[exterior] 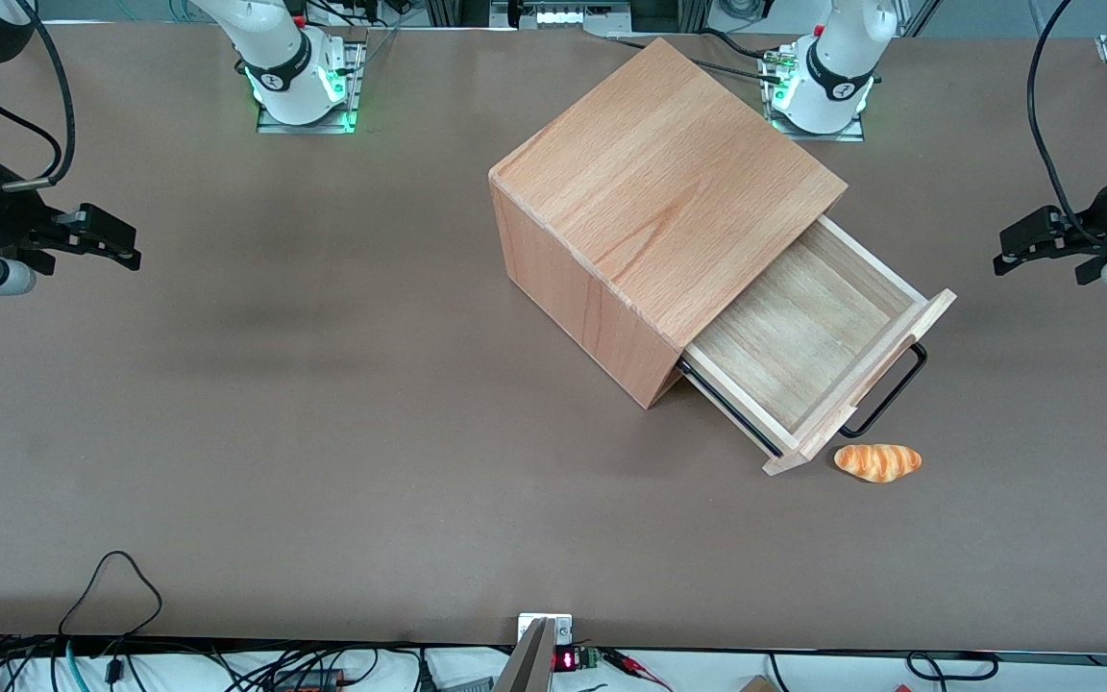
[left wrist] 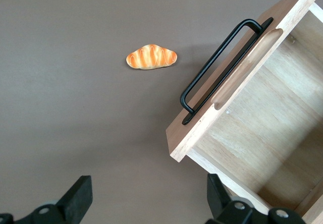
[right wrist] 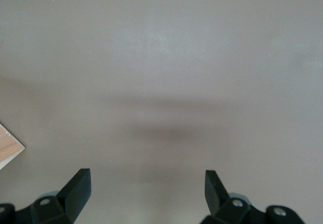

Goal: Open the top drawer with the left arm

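Observation:
The top drawer (exterior: 803, 336) of the big wooden cabinet (exterior: 659, 202) stands pulled out, its inside bare (left wrist: 262, 128). A black wire handle (exterior: 890, 394) (left wrist: 222, 67) runs along its front panel. My left gripper (exterior: 1020, 252) (left wrist: 149, 201) hangs open above the table at the working arm's end, apart from the drawer, with nothing between its fingers (left wrist: 78, 196). In the left wrist view the drawer's front corner lies just ahead of one finger, not touching it.
A small bread-roll toy (exterior: 877, 461) (left wrist: 151, 57) lies on the brown table (exterior: 323, 432) just in front of the drawer's front panel, near the handle. Cables run along the table's edge nearest the front camera (exterior: 111, 596).

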Tool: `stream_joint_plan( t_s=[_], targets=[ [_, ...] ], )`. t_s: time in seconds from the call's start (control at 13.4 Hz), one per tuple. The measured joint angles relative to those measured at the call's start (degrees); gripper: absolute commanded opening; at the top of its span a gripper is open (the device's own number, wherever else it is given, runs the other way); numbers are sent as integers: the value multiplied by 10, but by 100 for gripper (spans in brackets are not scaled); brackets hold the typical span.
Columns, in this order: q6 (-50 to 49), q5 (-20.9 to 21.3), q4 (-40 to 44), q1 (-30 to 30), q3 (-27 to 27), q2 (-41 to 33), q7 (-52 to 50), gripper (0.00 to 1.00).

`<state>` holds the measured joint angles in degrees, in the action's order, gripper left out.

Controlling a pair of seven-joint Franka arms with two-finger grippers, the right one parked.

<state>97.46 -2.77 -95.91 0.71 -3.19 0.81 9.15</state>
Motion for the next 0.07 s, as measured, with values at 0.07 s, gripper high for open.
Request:
stream_joint_plan(
  t_s=[0.07],
  targets=[
    [0,0,0,0,-1,0,0,100]
  ],
)
